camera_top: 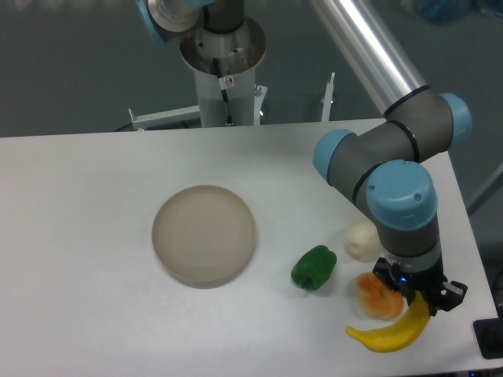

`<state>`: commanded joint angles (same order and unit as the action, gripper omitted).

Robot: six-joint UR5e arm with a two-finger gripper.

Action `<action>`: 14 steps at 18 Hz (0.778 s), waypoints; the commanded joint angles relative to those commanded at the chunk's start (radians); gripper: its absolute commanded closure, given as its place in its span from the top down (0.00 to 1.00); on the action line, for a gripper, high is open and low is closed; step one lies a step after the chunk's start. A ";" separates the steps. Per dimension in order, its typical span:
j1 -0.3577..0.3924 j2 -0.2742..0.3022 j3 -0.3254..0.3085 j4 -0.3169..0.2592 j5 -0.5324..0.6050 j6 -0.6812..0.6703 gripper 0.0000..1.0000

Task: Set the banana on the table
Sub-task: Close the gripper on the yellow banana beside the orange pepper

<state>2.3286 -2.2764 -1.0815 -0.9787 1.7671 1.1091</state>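
Observation:
The yellow banana (389, 336) is at the front right of the white table (94, 236). Its left tip is low at the surface and its right end is raised. My gripper (420, 302) points down over that raised end, with its dark fingers closed on either side of it. The fingertips are partly hidden by the banana and the wrist. I cannot tell whether the banana's underside rests on the table.
A lumpy orange fruit (376, 292) sits just left of the gripper, well below it. A white round object (361, 238) and a green pepper (314, 267) lie further left. A round beige plate (204, 233) is mid-table. The table's right and front edges are close.

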 joint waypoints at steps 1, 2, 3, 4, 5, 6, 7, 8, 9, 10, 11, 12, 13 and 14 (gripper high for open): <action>0.000 0.000 -0.003 0.000 0.000 0.000 0.31; 0.000 0.000 -0.003 0.000 0.000 0.002 0.31; 0.000 0.003 -0.006 0.000 -0.002 0.002 0.31; 0.002 0.008 -0.011 -0.002 -0.003 0.002 0.31; 0.002 0.015 -0.020 -0.003 -0.003 0.002 0.31; 0.003 0.029 -0.038 -0.005 -0.003 0.003 0.31; 0.008 0.047 -0.063 -0.002 -0.005 0.003 0.31; 0.014 0.061 -0.083 -0.003 -0.009 0.014 0.31; 0.020 0.075 -0.095 -0.005 -0.018 0.037 0.31; 0.026 0.086 -0.106 -0.008 -0.026 0.052 0.31; 0.031 0.097 -0.121 -0.009 -0.028 0.060 0.31; 0.040 0.109 -0.142 -0.011 -0.032 0.066 0.31; 0.051 0.123 -0.167 -0.009 -0.040 0.080 0.31; 0.066 0.142 -0.198 -0.009 -0.046 0.103 0.31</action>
<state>2.3944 -2.1340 -1.2790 -0.9879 1.7212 1.2116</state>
